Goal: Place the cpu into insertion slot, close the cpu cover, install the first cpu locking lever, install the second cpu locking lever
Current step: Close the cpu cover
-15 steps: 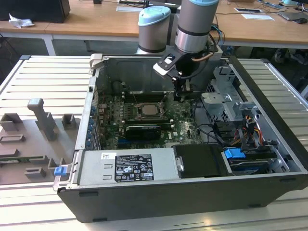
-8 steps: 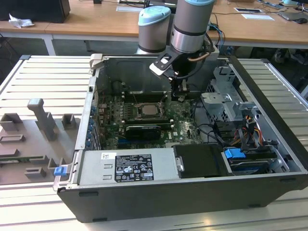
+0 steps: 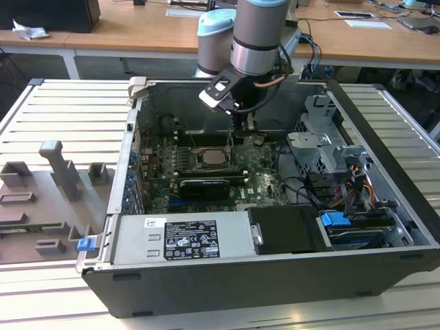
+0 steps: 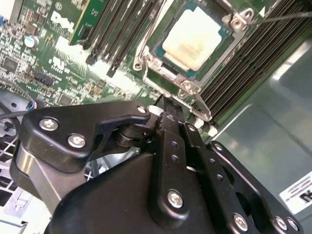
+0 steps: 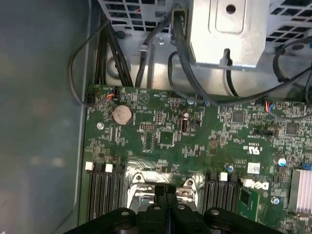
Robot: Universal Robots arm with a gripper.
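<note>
The open computer case is lying on its side, motherboard facing up. The gripper, fingers pressed together, is hovering beside the insertion slot, where the cpu is sitting with the cpu cover still open.

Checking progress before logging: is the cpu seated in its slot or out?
In. In the second wrist view the cpu lies flat inside the insertion slot, ringed by its silvery metal rim.

I see a green circuit board with a round coin battery and long black memory slots — dark cables reach its edge. In the exterior view a black graphics card lies near the grey power supply.
</note>
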